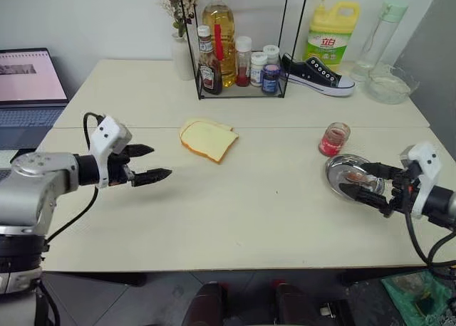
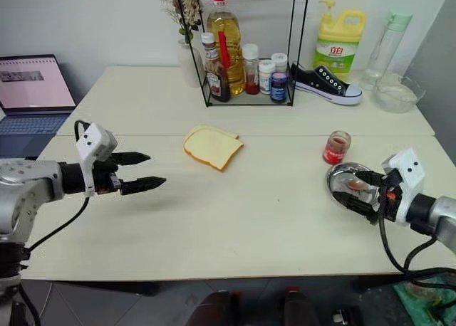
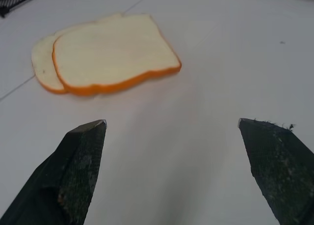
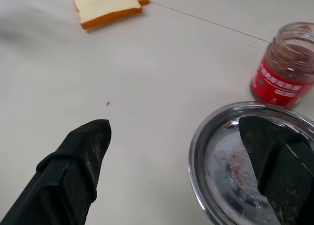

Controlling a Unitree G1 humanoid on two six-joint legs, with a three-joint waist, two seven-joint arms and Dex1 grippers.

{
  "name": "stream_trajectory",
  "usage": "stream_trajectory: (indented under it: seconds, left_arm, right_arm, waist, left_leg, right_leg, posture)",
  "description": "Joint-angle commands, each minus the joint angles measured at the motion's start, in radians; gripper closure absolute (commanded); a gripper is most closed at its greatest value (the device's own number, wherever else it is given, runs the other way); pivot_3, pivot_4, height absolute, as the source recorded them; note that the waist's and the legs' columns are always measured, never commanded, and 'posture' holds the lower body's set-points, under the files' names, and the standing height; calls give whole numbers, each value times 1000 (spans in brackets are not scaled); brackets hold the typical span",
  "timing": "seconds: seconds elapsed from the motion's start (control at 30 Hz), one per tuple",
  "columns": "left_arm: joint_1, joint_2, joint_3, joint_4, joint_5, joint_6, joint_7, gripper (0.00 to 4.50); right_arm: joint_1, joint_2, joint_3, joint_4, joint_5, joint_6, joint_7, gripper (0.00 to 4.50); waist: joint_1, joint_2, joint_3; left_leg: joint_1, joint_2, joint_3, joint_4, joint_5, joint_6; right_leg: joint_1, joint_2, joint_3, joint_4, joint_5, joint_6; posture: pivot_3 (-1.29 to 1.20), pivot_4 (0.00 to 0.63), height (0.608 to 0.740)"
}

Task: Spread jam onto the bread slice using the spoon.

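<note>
Two bread slices (image 1: 208,139) lie overlapped near the table's middle, pale with an orange-tan crust; the upper bread slice (image 3: 115,50) is bare. My left gripper (image 1: 160,162) hovers open to their left, pointing toward them, with nothing between its fingers. A small glass jar of jam (image 1: 334,139) with a red label stands at the right. In front of it sits a round steel dish (image 1: 331,171) with reddish jam smears (image 4: 238,166). My right gripper (image 4: 174,129) is open, with one finger over the dish and the other outside its rim. I cannot make out the spoon; a finger covers part of the dish.
A wire rack (image 1: 239,48) of bottles and jars stands at the back. Beside it are a black sneaker (image 1: 317,73), a yellow detergent bottle (image 1: 331,30) and a glass bowl (image 1: 390,84). A laptop (image 1: 28,84) sits beyond the table's left edge.
</note>
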State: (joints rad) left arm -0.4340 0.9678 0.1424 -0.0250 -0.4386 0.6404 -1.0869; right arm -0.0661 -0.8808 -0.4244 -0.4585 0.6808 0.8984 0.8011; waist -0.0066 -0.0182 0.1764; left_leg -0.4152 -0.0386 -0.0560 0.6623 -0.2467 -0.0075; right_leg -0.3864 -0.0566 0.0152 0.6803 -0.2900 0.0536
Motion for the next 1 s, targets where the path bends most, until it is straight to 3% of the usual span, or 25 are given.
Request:
stream_trajectory:
  seconds: [0.03,0.27,0.47,0.63,0.93,1.0]
  left_arm:
    - [-18,2,4,-11,12,-29,10,0]
    - [-9,-10,32,-20,-4,0,45,0]
    - [-64,-80,40,133,40,-18,169,0]
    - [-118,-208,69,263,33,-17,301,0]
    - [-116,-469,112,188,-81,148,482,0]
    - [-108,-591,162,186,-130,182,588,0]
  right_arm:
    - [-24,9,-5,-7,19,-12,-17,17]
    - [-2,19,2,-26,31,-9,-36,17]
    - [-16,38,34,-49,30,-12,-62,17]
    - [-82,83,143,-95,6,-31,-100,17]
    - [-120,89,233,-133,-3,-63,-99,17]
    - [-136,89,249,-128,-15,-70,-103,17]
  waist:
    - [0,0,0]
    - [1,-1,0]
    - [2,-1,0]
    - [1,-1,0]
    - [5,-2,0]
    - [6,-2,0]
  left_leg:
    - [0,0,0,0,0,0]
    - [-1,0,0,0,0,0]
    - [-1,0,0,0,0,0]
    - [-1,0,0,1,0,0]
    - [-2,-1,0,2,0,0]
    - [-2,-1,-1,2,0,0]
  right_leg:
    - [0,0,0,0,0,0]
    - [-1,0,1,0,0,0]
    - [-1,0,0,0,0,0]
    - [-2,0,0,1,0,0]
    - [-2,-1,0,1,0,0]
    - [-2,-1,0,1,0,0]
  posture:
    - [0,150,740]
    - [0,150,740]
    - [0,150,740]
    - [0,150,740]
    - [0,150,740]
    - [0,150,740]
